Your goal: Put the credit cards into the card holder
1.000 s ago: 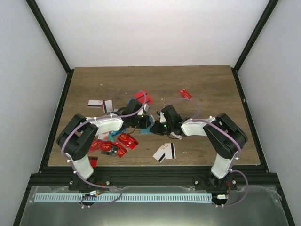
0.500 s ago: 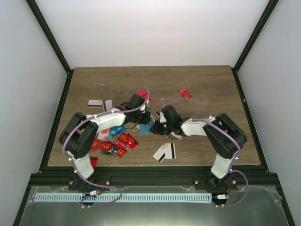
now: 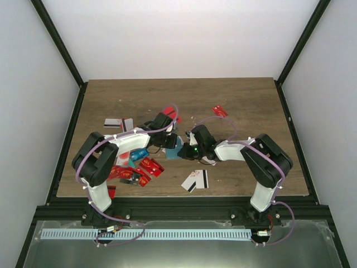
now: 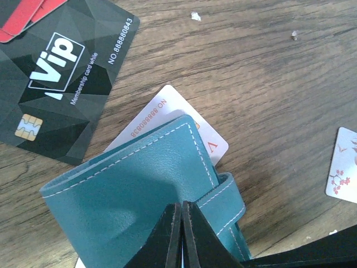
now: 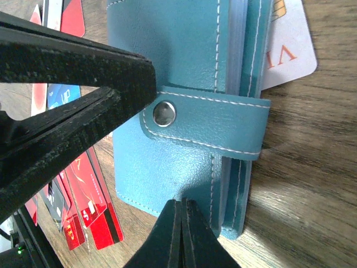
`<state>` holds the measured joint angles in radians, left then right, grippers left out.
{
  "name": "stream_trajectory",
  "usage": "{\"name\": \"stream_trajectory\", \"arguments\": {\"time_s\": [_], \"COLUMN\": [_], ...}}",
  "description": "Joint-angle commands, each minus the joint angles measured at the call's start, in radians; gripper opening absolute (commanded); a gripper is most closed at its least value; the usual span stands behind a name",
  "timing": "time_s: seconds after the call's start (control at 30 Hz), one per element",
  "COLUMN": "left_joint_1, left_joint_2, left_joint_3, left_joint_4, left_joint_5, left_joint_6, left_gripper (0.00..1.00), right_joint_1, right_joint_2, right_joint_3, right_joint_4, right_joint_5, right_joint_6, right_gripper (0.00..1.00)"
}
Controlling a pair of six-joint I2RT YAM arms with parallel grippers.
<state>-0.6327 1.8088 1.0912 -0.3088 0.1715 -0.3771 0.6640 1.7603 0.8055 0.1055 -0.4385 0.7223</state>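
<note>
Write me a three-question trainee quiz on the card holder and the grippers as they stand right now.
1. True or false: the snap strap on the card holder is fastened.
2. What sticks out from beneath the card holder? A) a white card B) a key C) a coin
3. Fill in: the left gripper and the right gripper are both ____.
Key: 1 true; 2 A; 3 shut.
</note>
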Motion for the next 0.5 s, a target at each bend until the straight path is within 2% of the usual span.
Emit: {"name": "stream_trajectory", "arguments": {"time_s": [0.0,0.47], "left_joint_1": [0.007,0.008], "left_joint_2": [0.004,-0.026], "left_joint_3": [0.003,-0.018], "left_joint_4": [0.002,-0.004], "left_joint_5": [-0.040,-0.055], "left_joint_6": [0.015,0.018], "left_gripper": [0.04,0.04], "right_joint_1": [-0.009,-0.009], "right_joint_2": [0.039,0.044], "right_joint_3": [0.019,0.030], "right_joint_4": [-0.048,-0.060], "right_joint_5": [0.032,0.035], "right_joint_6": [-0.015,-0.014], "right_gripper": [0.01,0.01]}}
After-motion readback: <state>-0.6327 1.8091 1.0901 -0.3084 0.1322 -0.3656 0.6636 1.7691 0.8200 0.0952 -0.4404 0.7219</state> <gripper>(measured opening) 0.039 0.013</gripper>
